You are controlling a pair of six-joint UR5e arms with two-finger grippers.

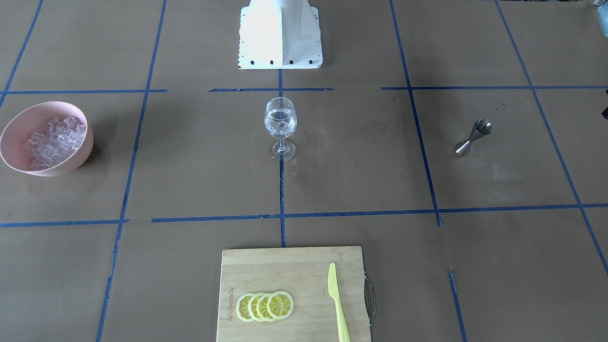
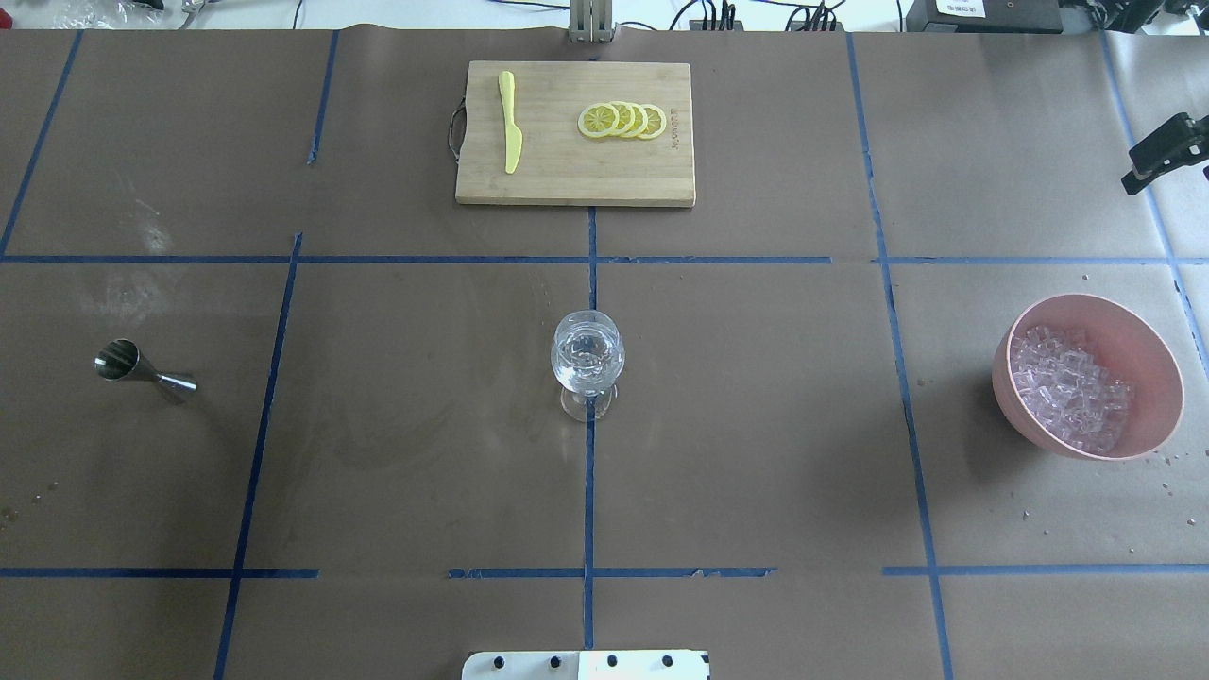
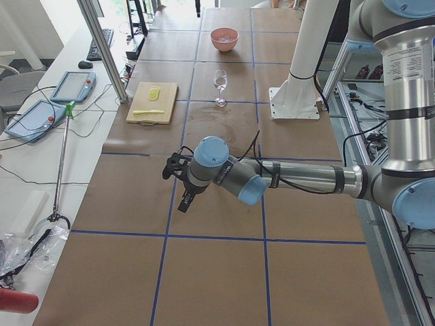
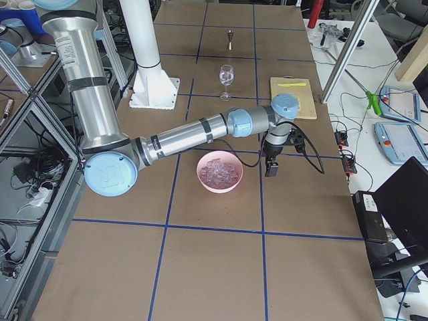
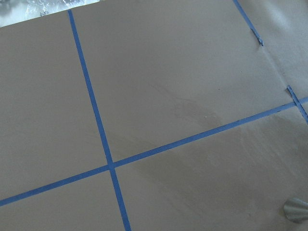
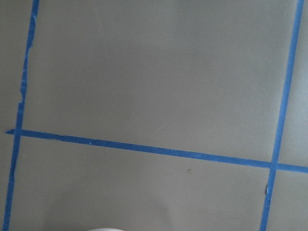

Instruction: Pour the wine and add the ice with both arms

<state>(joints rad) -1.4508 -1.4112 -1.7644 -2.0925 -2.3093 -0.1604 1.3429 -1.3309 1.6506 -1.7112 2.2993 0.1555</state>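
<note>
A clear wine glass (image 1: 280, 124) stands upright at the table's middle with clear contents in its bowl; it also shows in the overhead view (image 2: 587, 359). The ice (image 2: 1067, 387) is heaped in a pink bowl (image 2: 1157, 378) on the robot's right. A steel jigger (image 2: 142, 366) stands on the robot's left. My left gripper (image 3: 183, 204) hangs over bare table beyond the jigger; it is open. My right gripper (image 4: 271, 170) hangs beyond the bowl, and only part of it shows at the overhead view's edge (image 2: 1166, 151); it is open. Neither gripper holds anything that I can see.
A wooden cutting board (image 2: 567, 179) at the far side carries several lemon slices (image 2: 623, 120) and a yellow-green knife (image 2: 510, 132). Blue tape lines cross the brown table cover. The white pedestal (image 1: 280, 38) stands at the robot's side. Both wrist views show mostly table cover and tape.
</note>
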